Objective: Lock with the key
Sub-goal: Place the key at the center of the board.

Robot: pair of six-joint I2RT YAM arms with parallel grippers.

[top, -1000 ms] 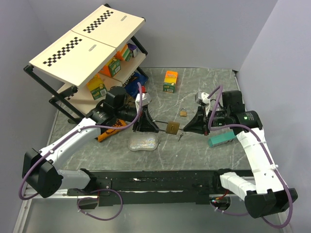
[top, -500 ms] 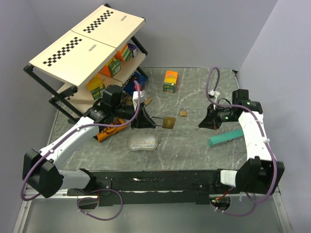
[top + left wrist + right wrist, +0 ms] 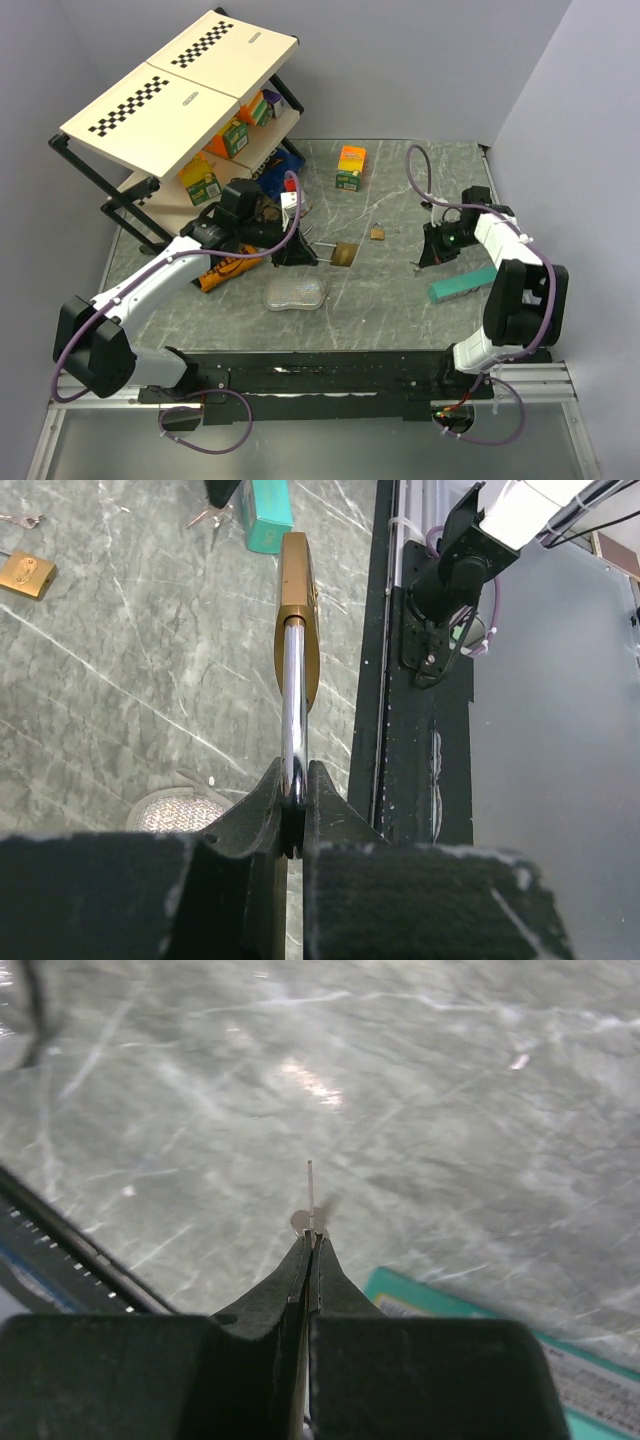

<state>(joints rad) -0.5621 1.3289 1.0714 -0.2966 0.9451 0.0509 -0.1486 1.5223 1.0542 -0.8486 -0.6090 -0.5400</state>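
My left gripper (image 3: 297,254) is shut on the steel shackle (image 3: 292,705) of a large brass padlock (image 3: 345,253) and holds it out level above the table. In the left wrist view the brass body (image 3: 298,600) points away from the fingers (image 3: 262,805). My right gripper (image 3: 424,262) stands to the right of the padlock, well apart from it. It is shut on a small silver key (image 3: 311,1198), whose thin blade sticks out past the fingertips (image 3: 300,1260) above the grey marble table (image 3: 200,1080).
A teal box (image 3: 462,283) lies just right of my right gripper. A small brass padlock with keys (image 3: 377,233) lies behind the gap between the grippers. A glittery pouch (image 3: 296,293), an orange-green box (image 3: 350,167) and a shelf rack (image 3: 180,110) are also here.
My right gripper has pulled away from the padlock to the right, still shut on the key. My left gripper has drawn the padlock slightly back and left.
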